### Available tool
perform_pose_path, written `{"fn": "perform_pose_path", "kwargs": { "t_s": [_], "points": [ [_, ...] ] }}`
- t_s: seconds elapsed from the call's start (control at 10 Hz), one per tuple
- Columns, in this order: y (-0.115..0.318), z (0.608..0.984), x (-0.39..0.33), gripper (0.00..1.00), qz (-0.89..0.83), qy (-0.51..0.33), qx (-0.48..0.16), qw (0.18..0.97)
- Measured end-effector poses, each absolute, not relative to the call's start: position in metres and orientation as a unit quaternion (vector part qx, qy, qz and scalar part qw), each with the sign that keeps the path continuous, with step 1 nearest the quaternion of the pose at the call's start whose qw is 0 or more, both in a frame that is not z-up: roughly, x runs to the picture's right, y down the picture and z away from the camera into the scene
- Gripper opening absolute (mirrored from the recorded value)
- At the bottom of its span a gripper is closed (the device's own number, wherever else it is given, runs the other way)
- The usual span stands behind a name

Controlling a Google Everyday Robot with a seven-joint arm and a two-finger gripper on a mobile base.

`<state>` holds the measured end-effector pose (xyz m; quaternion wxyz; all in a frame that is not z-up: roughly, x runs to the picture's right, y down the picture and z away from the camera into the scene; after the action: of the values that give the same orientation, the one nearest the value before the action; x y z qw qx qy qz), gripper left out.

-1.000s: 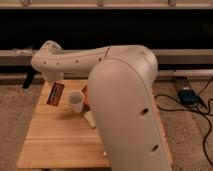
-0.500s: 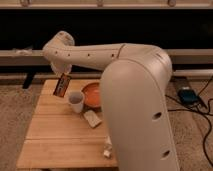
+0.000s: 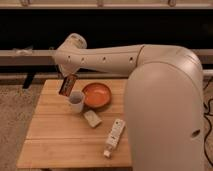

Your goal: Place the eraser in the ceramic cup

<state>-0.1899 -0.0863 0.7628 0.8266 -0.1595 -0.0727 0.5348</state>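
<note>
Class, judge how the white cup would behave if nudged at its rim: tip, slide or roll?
The cup stands upright on the flat table, small and round, so it probably slides or tips easily. It looks ceramic, likely rigid and breakable. The pincer, just up-left of it, holds the eraser tilted near its rim, so a bump seems possible.

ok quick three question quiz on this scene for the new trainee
1. True or false: the eraser lies inside the ceramic cup.
2. What stands on the table right beside the cup? A) orange bowl B) white tube C) beige block
3. Fill in: the pincer, above the cup's far side at the arm's end, holds the ___.
Key: 1 false; 2 A; 3 eraser.
</note>
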Motion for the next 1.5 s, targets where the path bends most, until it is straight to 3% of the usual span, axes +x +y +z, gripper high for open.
{"fn": "perform_pose_path", "kwargs": {
  "t_s": [0.2,0.3,1.0,1.5],
  "points": [
    [-0.089,0.768,-0.181,0.00,0.542,-0.074,-0.156,0.823],
    [-0.090,0.774,-0.172,0.07,0.547,-0.071,-0.154,0.820],
    [-0.075,0.807,-0.148,0.76,0.569,-0.049,-0.159,0.805],
    [-0.071,0.807,-0.126,0.80,0.580,-0.043,-0.153,0.799]
  ]
}}
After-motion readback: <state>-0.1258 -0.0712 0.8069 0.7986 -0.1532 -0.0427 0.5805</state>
